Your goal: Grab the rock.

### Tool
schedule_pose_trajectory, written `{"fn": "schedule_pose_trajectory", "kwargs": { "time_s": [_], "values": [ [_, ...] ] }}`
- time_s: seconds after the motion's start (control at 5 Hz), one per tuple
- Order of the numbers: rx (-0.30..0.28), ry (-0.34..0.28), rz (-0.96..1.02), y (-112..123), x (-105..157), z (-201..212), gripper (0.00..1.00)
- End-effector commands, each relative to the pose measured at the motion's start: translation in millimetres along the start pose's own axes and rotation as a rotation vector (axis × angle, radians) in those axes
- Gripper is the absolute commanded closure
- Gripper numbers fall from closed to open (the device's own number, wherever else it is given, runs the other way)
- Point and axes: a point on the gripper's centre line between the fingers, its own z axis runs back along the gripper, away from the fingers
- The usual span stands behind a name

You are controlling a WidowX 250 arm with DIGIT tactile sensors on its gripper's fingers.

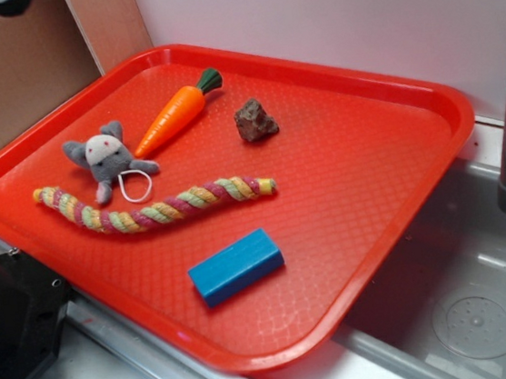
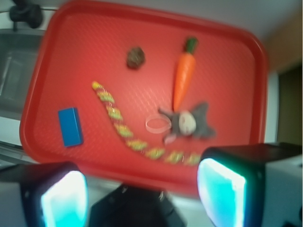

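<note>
The rock (image 1: 255, 121) (image 2: 135, 57), a dark jagged lump, sits alone on the red tray (image 1: 362, 186) (image 2: 80, 42), toward its far side in the exterior view. Just beside it lies a toy carrot (image 1: 174, 116) (image 2: 183, 74), whose tip points at a grey plush mouse (image 1: 105, 159) (image 2: 188, 122). A braided rope toy (image 1: 155, 208) (image 2: 135, 137) curves across the tray's middle, and a blue block (image 1: 235, 266) (image 2: 70, 126) lies nearer the front. No writing is legible anywhere. In the wrist view the fingers (image 2: 64, 196) stand wide apart, holding nothing, clear of the tray.
</note>
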Motion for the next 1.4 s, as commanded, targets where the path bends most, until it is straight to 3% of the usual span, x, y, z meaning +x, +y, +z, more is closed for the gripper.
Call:
{"fn": "schedule_pose_trajectory", "kwargs": {
  "time_s": [0.0,0.4,0.8,1.2],
  "values": [
    [0.010,-0.122,-0.347,5.7,49.9,-37.2,0.00],
    [-0.090,-0.149,-0.584,6.7,92.8,-91.1,0.00],
    [-0.109,-0.066,-0.664,2.1,107.6,-142.9,0.00],
    [-0.118,0.021,-0.708,-9.7,99.7,-176.2,0.00]
  ]
}}
